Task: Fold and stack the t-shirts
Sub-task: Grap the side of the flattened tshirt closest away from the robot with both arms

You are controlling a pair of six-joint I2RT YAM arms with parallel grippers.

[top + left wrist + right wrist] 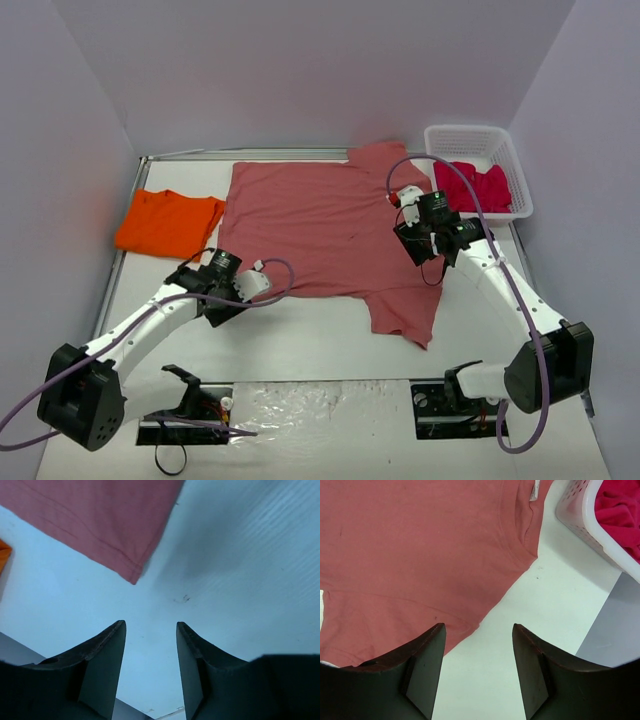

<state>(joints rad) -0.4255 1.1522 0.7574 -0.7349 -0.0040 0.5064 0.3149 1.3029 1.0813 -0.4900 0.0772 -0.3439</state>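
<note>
A large brick-red t-shirt (pixel 320 230) lies spread flat mid-table, collar toward the right. An orange t-shirt (pixel 168 222) lies folded at the left. A crimson-pink t-shirt (pixel 472 185) is bunched in the white basket (pixel 480 133). My left gripper (pixel 225 300) hovers by the red shirt's near-left corner (pixel 131 575), open and empty (pixel 150 625), over bare table. My right gripper (pixel 418 250) hangs over the shirt's collar side. It is open and empty (pixel 478 626), with the red shirt's edge (pixel 470 625) just under its left finger.
The basket (pixel 580 525) stands at the back right, close behind the right gripper. Pale walls enclose the table on three sides. Cables loop from both wrists. A crinkled plastic sheet (pixel 320 405) lies between the arm bases at the near edge.
</note>
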